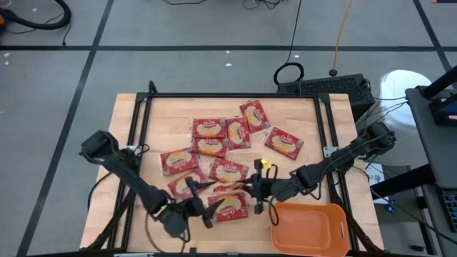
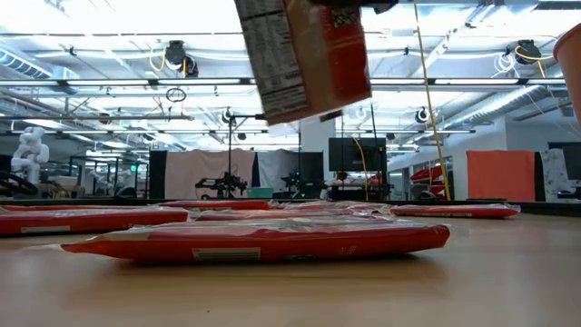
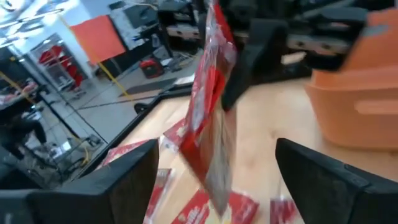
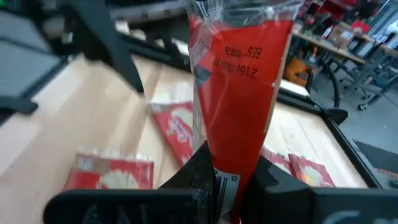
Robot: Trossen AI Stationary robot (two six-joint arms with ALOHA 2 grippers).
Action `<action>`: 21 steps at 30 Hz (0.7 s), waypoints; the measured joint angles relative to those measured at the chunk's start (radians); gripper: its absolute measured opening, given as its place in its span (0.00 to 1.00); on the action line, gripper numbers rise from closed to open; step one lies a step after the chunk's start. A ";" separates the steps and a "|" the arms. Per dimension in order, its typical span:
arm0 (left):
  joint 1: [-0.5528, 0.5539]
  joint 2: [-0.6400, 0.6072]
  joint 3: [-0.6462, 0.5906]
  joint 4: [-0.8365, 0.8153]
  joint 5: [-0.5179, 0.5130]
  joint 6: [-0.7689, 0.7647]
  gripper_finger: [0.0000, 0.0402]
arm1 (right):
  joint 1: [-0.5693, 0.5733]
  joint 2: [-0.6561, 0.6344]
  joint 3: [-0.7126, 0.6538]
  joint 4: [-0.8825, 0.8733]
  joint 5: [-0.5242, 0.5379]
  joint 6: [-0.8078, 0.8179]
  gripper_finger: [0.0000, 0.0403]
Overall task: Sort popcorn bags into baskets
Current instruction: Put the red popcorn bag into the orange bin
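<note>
My right gripper (image 1: 255, 191) is shut on a red popcorn bag (image 4: 239, 87) and holds it in the air near the table's front, just left of the orange basket (image 1: 310, 228). In the low view that bag (image 2: 309, 54) hangs at the top, its printed back facing the camera. My left gripper (image 1: 208, 208) is open and faces the bag from the left; in its wrist view the fingers (image 3: 124, 180) stand wide on either side of the bag (image 3: 208, 106) without touching it. Several more bags (image 1: 211, 146) lie flat on the wooden table. My right gripper pinches one short end of the bag (image 4: 225, 177), by the barcode, between its two fingers. The fingers come nearly level from the table's right. The bag reaches out beyond the fingers on edge, its faces upright, lifted clear of the table (image 2: 508, 272).
The basket (image 3: 354, 93) stands at the table's front right corner, with nothing visible in it. One flat bag (image 2: 263, 241) lies below the held one. A black frame (image 1: 235, 96) borders the table. Bare wood shows at the front left.
</note>
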 joint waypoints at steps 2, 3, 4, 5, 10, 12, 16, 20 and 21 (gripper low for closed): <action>0.031 0.028 0.000 0.061 -0.001 0.007 0.80 | 0.006 0.002 -0.036 0.088 -0.004 0.001 0.07; 0.048 0.037 0.000 0.079 0.003 0.000 0.78 | 0.006 0.003 -0.050 0.129 -0.010 0.003 0.07; 0.064 0.045 0.000 0.094 0.023 -0.014 0.76 | 0.007 0.002 -0.065 0.160 -0.020 0.004 0.07; 0.079 0.050 0.000 0.105 0.064 -0.027 0.74 | 0.007 0.002 -0.076 0.172 -0.026 0.003 0.07; 0.119 0.053 0.000 0.119 0.150 -0.067 0.54 | 0.006 0.004 -0.089 0.167 -0.025 0.004 0.07; 0.130 0.053 0.000 0.129 0.153 -0.068 0.44 | 0.006 0.003 -0.089 0.168 -0.021 0.004 0.07; 0.131 0.053 0.000 0.131 0.167 -0.028 0.24 | 0.004 0.004 -0.089 0.168 -0.020 0.004 0.07; 0.120 0.053 0.000 0.132 0.178 -0.015 0.09 | 0.006 0.004 -0.088 0.162 -0.007 0.004 0.10; 0.118 0.053 0.000 0.136 0.183 -0.009 0.07 | 0.006 0.001 -0.088 0.154 -0.004 0.004 0.12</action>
